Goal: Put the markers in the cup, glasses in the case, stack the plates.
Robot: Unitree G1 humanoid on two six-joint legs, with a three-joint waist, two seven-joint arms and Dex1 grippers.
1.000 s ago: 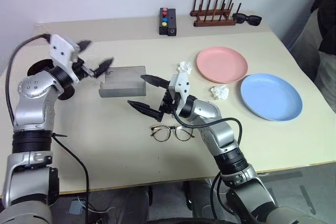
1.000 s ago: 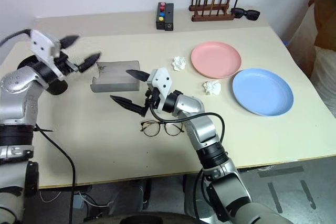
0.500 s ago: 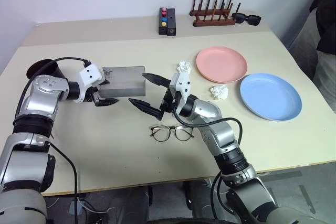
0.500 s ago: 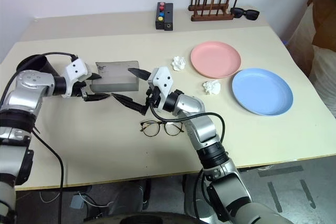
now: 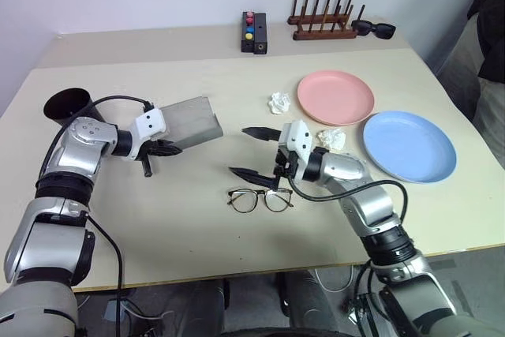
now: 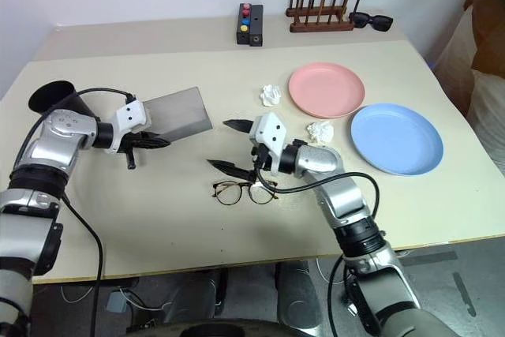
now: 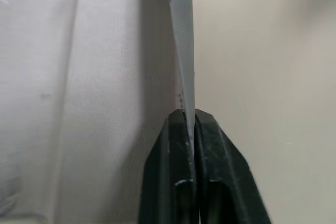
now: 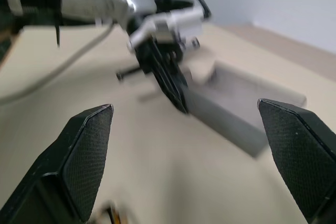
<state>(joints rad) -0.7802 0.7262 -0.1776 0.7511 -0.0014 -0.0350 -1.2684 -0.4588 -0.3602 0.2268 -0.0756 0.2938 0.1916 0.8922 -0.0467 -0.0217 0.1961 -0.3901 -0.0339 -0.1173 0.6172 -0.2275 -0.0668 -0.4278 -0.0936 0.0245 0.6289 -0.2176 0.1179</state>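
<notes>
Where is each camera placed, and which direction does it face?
Head stereo views: look forward and down over the table; both arms show.
Left wrist view: along the left gripper, shut on the case side wall.
Right wrist view: between the open right gripper fingers, toward the left gripper.
Shared by all views: the case.

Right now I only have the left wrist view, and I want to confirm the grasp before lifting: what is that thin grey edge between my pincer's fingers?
Observer: The left pincer is shut on the side wall of the grey case; the case lies open on the table.
Operator: Where are the glasses?
Observer: The glasses lie flat on the table, nearer the robot than the case, not touching it.
Operator: And the other arm?
Observer: The right pincer hangs open between the case and the glasses, holding nothing.
</notes>
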